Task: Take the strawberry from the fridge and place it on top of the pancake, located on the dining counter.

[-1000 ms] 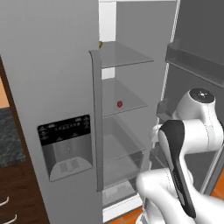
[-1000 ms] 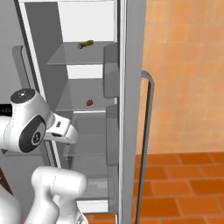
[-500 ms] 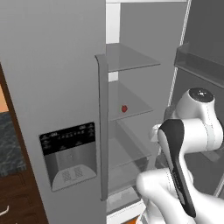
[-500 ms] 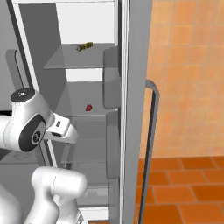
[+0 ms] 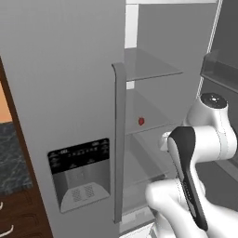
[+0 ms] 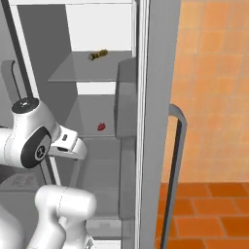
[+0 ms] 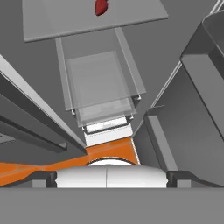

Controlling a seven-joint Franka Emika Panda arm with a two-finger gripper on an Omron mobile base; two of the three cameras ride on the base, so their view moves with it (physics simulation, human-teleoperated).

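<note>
The fridge [image 5: 69, 69] stands with one door swung open. The strawberry [image 5: 141, 121] lies alone on the middle clear shelf, small and bright red, and shows as the strawberry [image 6: 101, 127] from the other side. In the hand view the strawberry [image 7: 101, 6] sits at the top edge on that shelf. My gripper [image 7: 111, 178] is open, its fingertips [image 7: 43, 179] far apart with nothing between them. It hangs in front of the fridge, short of the strawberry and higher than its shelf. The pancake and the dining counter are out of view.
A small yellowish-olive item [image 6: 98, 55] lies on the upper shelf. The open door with its long handle [image 6: 177, 160] stands to the right, its bins [image 5: 223, 69] beside the arm. A clear drawer [image 7: 100, 83] sits under the strawberry's shelf. Dark cabinets [image 5: 14, 204] are at the left.
The whole picture has shifted: the base has driven, and the fridge interior now looks closer in both base views. The arm's pose and the open gripper look unchanged.
</note>
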